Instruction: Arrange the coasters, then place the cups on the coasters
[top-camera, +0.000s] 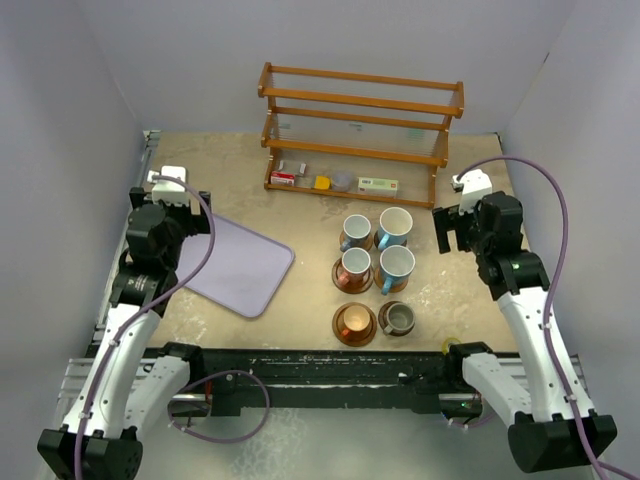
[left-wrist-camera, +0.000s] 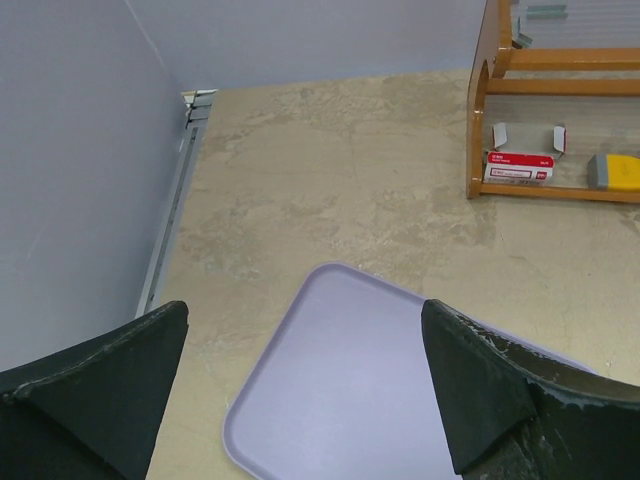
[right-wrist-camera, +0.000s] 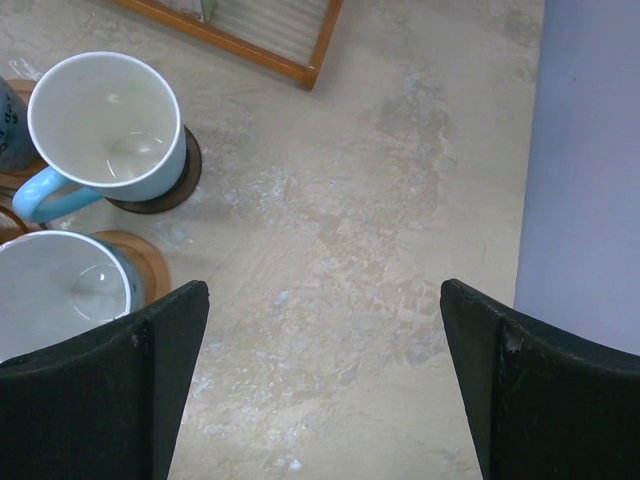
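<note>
Six cups stand in two columns right of centre, each on a round wooden coaster. At the back are a dark blue cup and a pale blue cup (top-camera: 355, 232) (top-camera: 393, 227), in the middle a copper cup (top-camera: 353, 270) and a pale blue cup (top-camera: 396, 268), in front a copper-orange cup (top-camera: 354, 322) and a grey-green cup (top-camera: 398, 318). My right gripper (top-camera: 455, 232) (right-wrist-camera: 322, 300) hangs open over bare table just right of the back cups. Its view shows a pale blue cup (right-wrist-camera: 105, 120) on a dark coaster (right-wrist-camera: 188, 172) and another on a light brown coaster (right-wrist-camera: 152, 262). My left gripper (top-camera: 190, 215) (left-wrist-camera: 305, 320) is open and empty above the tray.
A lavender tray (top-camera: 240, 265) (left-wrist-camera: 350, 400) lies at the left of the table. A wooden shelf rack (top-camera: 360, 100) (left-wrist-camera: 490, 100) stands at the back, with small boxes (left-wrist-camera: 520, 165) on its bottom level. Walls close in on the left, right and back.
</note>
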